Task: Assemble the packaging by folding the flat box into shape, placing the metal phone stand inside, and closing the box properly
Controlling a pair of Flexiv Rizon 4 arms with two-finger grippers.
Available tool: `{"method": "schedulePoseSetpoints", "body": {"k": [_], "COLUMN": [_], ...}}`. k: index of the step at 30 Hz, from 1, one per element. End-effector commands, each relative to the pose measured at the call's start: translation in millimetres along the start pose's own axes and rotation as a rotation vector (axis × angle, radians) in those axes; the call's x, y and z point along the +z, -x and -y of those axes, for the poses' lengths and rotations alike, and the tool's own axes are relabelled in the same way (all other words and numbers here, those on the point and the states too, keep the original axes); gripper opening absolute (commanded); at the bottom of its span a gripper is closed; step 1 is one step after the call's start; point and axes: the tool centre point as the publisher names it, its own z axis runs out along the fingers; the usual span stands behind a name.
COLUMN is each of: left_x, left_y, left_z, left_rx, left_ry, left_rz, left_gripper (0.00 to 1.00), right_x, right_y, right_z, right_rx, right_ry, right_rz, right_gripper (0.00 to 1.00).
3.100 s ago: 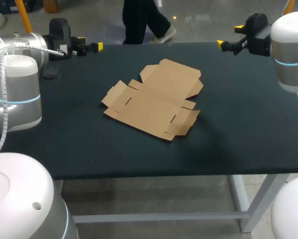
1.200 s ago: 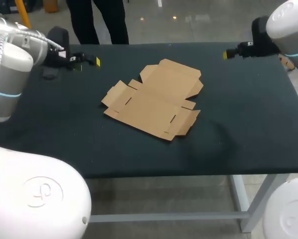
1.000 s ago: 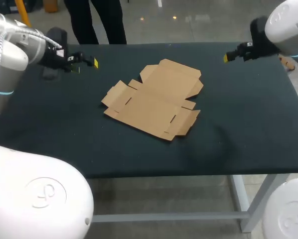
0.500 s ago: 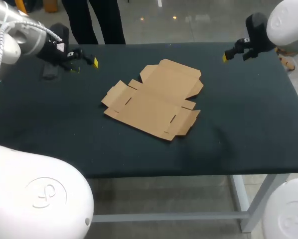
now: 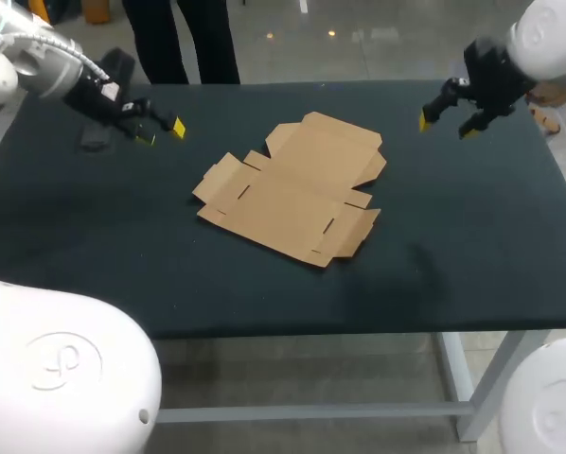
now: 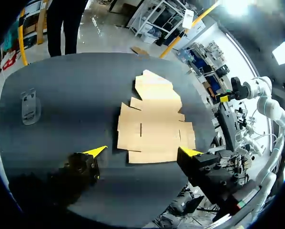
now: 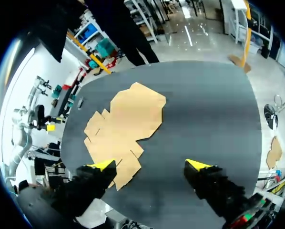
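Cardboard box lies unfolded and flat near the middle of the dark table, its flaps spread out around it and nothing on top of it. The left claw hangs over the far left part of the table, apart from the box, with its yellow-tipped fingers spread and nothing between them. The phone stand lies on the table close by that arm, well apart from the box. The right claw hangs over the far right part, also clear of the box, fingers wide and empty. From the left wrist, the box lies ahead of the open claw and the phone stand lies off to one side. From the right wrist, the box lies ahead of the open claw.
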Motion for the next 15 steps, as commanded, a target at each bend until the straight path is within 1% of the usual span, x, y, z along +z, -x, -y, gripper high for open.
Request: {"method": "schedulePoseSetpoints", "body": {"k": [1, 3, 5, 9, 13, 15], "left_x": [6.1, 8.2, 11.5, 19.3, 31.9, 39.9], "left_y": [3.5, 5.6, 7.9, 11.9, 18.1, 22.4], "left_z": [1.0, -0.4, -1.8, -6.3, -7.3, -5.7], "left_rx": [0.004, 0.009, 0.013, 0.047, 0.050, 0.028], "left_ry": [0.083, 0.093, 0.096, 0.108, 0.111, 0.118], "left_rz": [0.006, -0.001, 0.003, 0.000, -0.010, 0.008], "left_gripper": [1.00, 1.00, 1.00, 1.00, 1.00, 1.00], "right_x": [4.8, 7.1, 8.2, 8.1, 7.0, 6.3], "right_y": [-1.6, -3.0, -3.3, -2.9, -3.5, -3.5], "right_z": [5.8, 10.2, 14.4, 23.1, 29.1, 31.3], "right_rx": [0.020, 0.035, 0.049, 0.071, 0.090, 0.092], "right_ry": [-0.046, -0.056, -0.060, -0.070, -0.076, -0.078], "right_rz": [-0.018, -0.025, -0.014, -0.020, -0.015, -0.017], "right_gripper": [1.00, 1.00, 1.00, 1.00, 1.00, 1.00]}}
